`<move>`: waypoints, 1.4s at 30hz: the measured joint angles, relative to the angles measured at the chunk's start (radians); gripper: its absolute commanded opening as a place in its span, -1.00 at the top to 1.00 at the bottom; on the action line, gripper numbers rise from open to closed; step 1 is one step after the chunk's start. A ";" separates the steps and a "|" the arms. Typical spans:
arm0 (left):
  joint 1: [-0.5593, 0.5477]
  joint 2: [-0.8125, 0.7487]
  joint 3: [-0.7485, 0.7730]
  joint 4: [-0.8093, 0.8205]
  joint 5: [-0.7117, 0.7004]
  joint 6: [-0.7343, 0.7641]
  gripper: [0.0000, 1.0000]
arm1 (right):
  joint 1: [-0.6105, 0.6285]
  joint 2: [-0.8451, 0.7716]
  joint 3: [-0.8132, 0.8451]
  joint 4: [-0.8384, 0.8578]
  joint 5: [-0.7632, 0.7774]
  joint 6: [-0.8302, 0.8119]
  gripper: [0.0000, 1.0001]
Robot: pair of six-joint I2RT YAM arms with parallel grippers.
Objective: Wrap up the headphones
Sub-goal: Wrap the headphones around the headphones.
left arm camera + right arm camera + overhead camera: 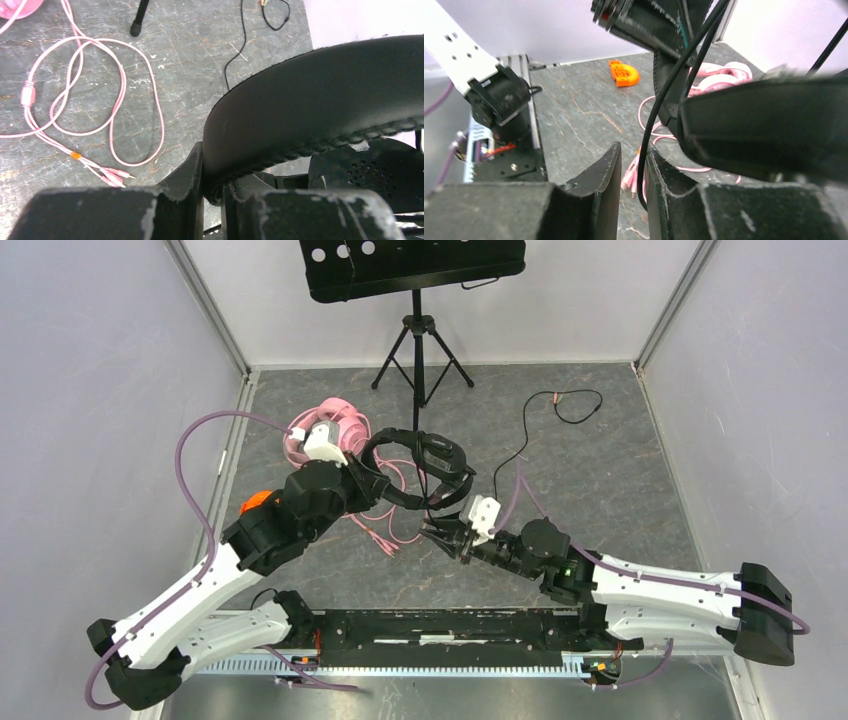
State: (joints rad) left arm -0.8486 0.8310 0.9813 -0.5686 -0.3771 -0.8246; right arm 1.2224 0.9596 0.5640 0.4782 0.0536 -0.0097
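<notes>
The black headphones (420, 462) are held up off the floor mid-table. My left gripper (362, 478) is shut on their padded headband (310, 110), which fills the left wrist view between the jaws (212, 172). Their thin black cable (659, 100) hangs down between the fingers of my right gripper (634, 150). Its jaws stand a narrow gap apart and do not pinch the cable. A black ear cup (764, 125) hangs just to their right. My right gripper (445, 535) sits just in front of the headphones. The pink headphones (325, 430) lie behind my left wrist, with their pink cable (120, 100) looped on the floor.
The black music stand (415, 270) stands at the back, one tripod foot (136, 29) near the pink loops. The black cable's far end (575, 405) lies at the back right. An orange part (624, 73) lies left of the pink cable. Grey walls close both sides.
</notes>
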 measured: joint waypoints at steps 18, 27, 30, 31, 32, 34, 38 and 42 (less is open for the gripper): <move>0.001 -0.023 0.019 0.003 0.118 -0.055 0.96 | 0.008 0.020 -0.305 0.381 0.031 -0.386 0.26; 0.001 -0.048 0.020 0.003 0.136 -0.063 0.96 | -0.027 0.126 -0.311 0.474 0.028 -0.482 0.21; 0.001 -0.048 0.020 0.003 0.149 -0.069 0.96 | -0.054 0.156 -0.308 0.489 0.014 -0.491 0.20; 0.001 -0.048 0.020 0.003 0.151 -0.069 0.95 | -0.062 0.165 -0.308 0.497 0.007 -0.493 0.20; 0.001 -0.048 0.020 0.003 0.152 -0.071 0.96 | -0.072 0.175 -0.306 0.504 -0.002 -0.494 0.20; 0.001 -0.048 0.020 0.003 0.154 -0.073 0.96 | -0.087 0.195 -0.301 0.511 -0.014 -0.496 0.19; 0.001 -0.048 0.020 0.003 0.164 -0.076 0.95 | -0.131 0.243 -0.288 0.533 -0.055 -0.497 0.18; 0.001 -0.048 0.020 0.003 0.174 -0.076 0.96 | -0.171 0.290 -0.272 0.556 -0.098 -0.496 0.26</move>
State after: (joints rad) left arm -0.8478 0.7830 1.0016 -0.5655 -0.2031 -0.9001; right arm 1.0512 1.2499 0.2916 1.0340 -0.0444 -0.5060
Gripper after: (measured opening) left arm 0.180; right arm 0.396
